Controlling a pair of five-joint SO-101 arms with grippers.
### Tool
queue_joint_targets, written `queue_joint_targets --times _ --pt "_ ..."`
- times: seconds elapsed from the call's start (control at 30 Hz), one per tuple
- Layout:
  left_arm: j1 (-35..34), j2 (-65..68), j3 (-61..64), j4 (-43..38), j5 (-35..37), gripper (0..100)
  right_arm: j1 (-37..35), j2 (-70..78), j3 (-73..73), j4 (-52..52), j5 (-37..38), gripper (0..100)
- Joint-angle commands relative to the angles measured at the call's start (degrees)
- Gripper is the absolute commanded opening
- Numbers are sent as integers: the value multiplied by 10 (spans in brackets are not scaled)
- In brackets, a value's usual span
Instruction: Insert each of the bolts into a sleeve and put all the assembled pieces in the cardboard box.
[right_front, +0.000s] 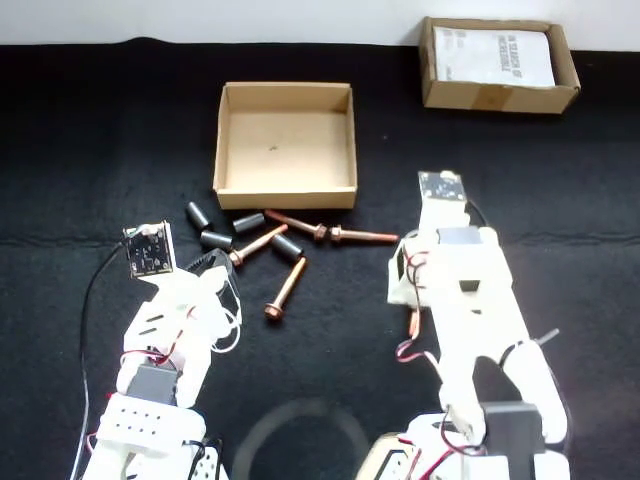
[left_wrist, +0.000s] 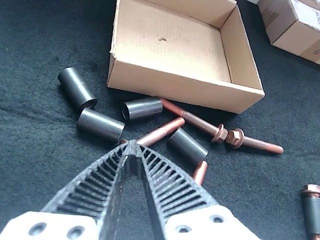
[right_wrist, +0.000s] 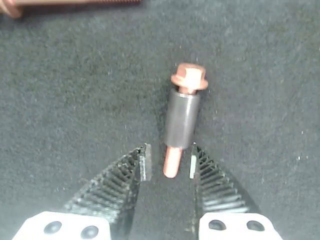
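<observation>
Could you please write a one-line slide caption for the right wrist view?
Open right gripper straddles the shank tip of a sleeved bolt lying on the black mat.

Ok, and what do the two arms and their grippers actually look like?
Both the left arm and right arm are white plastic links with grey servo blocks and loose red and black wires. Each carries a small circuit board near the wrist. The left gripper and right gripper have black, ribbed, tapering fingers on white bases with round holes.
</observation>
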Motion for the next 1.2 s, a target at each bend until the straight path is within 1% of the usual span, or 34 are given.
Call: queue_joint_targets --times 0.0,0.4,0.57,0.7,1.17 --pt "-4 -5 15 2 2 10 -3 21 -46 -3 -1 127" --pt "-5 -8 15 7 2 10 -3 112 -68 -6 0 127" --pt "-4 -9 15 12 2 10 -3 129 -68 -21 1 127" --pt "-4 -9 15 12 2 10 -3 135 -69 -22 35 127" --pt "-4 -10 15 13 2 10 -1 236 -123 -32 43 127"
